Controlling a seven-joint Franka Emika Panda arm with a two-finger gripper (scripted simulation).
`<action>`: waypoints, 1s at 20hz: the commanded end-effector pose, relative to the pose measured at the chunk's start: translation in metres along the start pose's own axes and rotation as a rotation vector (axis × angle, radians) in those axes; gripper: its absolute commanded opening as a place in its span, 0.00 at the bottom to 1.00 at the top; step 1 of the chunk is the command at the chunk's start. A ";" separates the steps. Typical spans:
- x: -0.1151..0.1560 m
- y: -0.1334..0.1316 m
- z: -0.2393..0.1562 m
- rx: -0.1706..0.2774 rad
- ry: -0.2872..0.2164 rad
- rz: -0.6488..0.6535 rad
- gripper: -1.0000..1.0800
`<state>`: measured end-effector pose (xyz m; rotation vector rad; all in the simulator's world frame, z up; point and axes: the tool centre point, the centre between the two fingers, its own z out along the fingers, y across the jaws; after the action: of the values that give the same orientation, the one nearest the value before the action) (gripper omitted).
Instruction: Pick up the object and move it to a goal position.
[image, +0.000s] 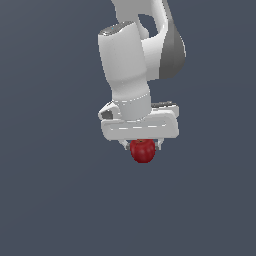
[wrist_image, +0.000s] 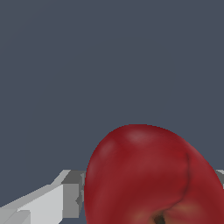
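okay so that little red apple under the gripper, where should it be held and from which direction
Hold the red apple across its widest middle, coming straight down from above with one finger on each side. It is round, glossy and slightly flattened, so a grip off the middle would likely slip. The gripper already sits that way, its fingers closed on the apple's sides.

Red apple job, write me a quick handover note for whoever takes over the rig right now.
Gripper: white, pointing down, fingers closed against the small dark red glossy apple-like ball, both fingers seen beside it in the wrist view.
Ball: sits between the fingers, lower half showing below them; plain dark grey all around, so I cannot tell whether it is lifted.
Done: grasp.
Left: carry to the goal; no goal marker shows in either view.
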<state>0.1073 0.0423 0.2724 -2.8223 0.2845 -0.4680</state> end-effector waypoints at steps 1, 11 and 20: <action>0.014 -0.005 -0.020 0.034 0.024 -0.038 0.00; 0.060 -0.022 -0.101 0.172 0.107 -0.188 0.00; 0.092 -0.031 -0.171 0.286 0.172 -0.308 0.00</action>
<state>0.1383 0.0135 0.4511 -2.5732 -0.1483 -0.7349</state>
